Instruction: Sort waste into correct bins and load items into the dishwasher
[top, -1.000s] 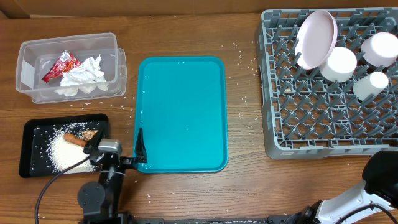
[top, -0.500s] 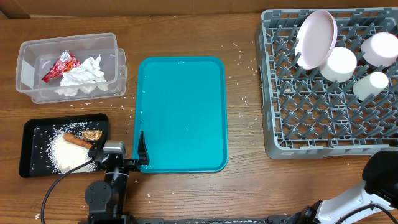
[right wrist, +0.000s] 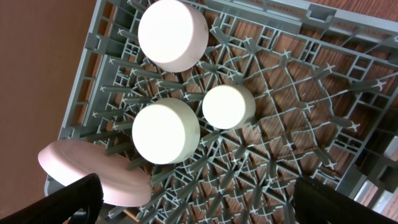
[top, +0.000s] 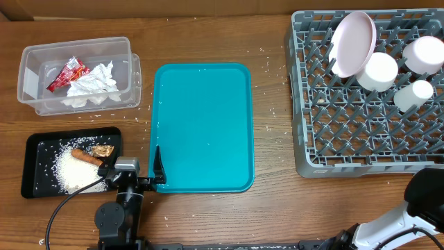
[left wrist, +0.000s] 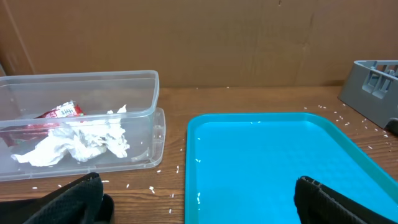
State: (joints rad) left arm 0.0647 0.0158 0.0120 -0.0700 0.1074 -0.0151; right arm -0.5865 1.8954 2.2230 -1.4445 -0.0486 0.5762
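The clear tub (top: 28, 76) holds the red wrapper (top: 67, 73) and the crumpled napkin (top: 94, 85); both show in the left wrist view, the tub (left wrist: 140, 93), wrapper (left wrist: 59, 112) and napkin (left wrist: 74, 143). The black tray (top: 38, 149) holds rice (top: 73, 172), the carrot (top: 84, 157) and the brown scrap (top: 103, 149). The grey rack (top: 347, 139) holds the pink plate (top: 354, 43), two bowls (top: 379, 71) (top: 424, 53) and the cup (top: 413, 95). My left gripper (left wrist: 199, 199) is open and empty, low at the teal tray's near-left corner. My right gripper (right wrist: 199, 202) is open and empty above the rack (right wrist: 298, 112).
The large flat teal tray (top: 202, 125) lies in the middle between the bins and the rack. Loose rice grains are scattered on the wooden table around it (top: 274, 111). My right arm (top: 416, 208) is at the bottom right corner.
My left arm has shifted slightly to the right and toward the front edge, then held still. Nothing else has moved.
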